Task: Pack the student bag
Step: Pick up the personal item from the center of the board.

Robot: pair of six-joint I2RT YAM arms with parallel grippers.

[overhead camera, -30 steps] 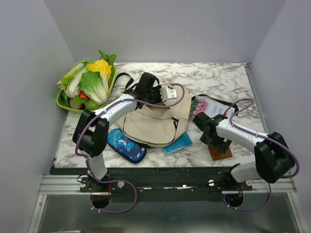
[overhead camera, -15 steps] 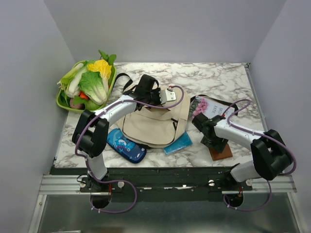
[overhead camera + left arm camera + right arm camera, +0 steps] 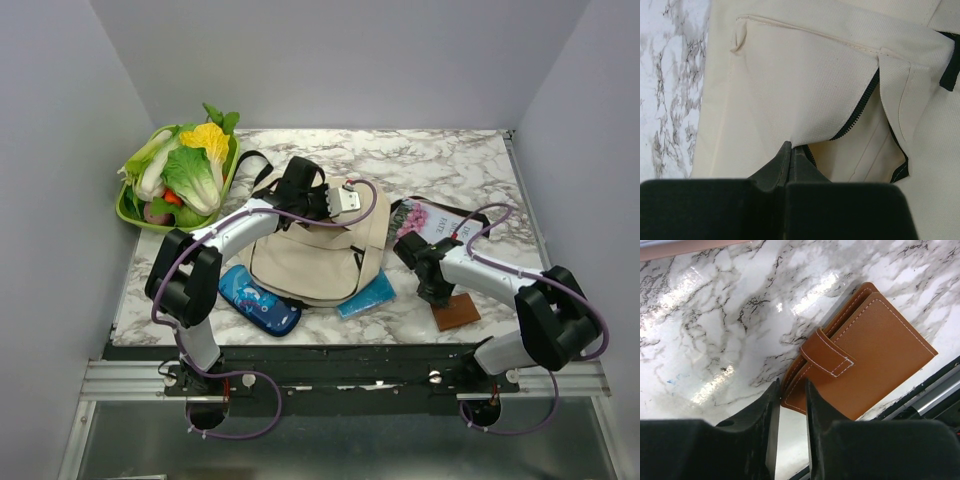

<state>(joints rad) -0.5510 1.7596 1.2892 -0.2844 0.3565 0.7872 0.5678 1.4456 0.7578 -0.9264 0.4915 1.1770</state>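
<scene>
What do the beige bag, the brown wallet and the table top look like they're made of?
The student bag: matte woven cloth; fine weave and stitched seams show. The wallet: leather or imitation, slight sheen, pale edge stitching. The table: glossy, veined marble look with glare; stone or print, unclear.

— How is the light?
— Bright and even from overhead; in the top view only soft shadows lie under both arms.
— Any glare?
— White patches on the table [image 3: 715, 315], just ahead of the right gripper [image 3: 791, 390] and beside the wallet [image 3: 875, 355].
— Focus?
— The wallet's stitching is sharp, but the near fingers [image 3: 760, 415] are dark and soft. The bag [image 3: 805, 90] weave is crisp ahead of the left gripper [image 3: 788, 149], itself a black blur
</scene>
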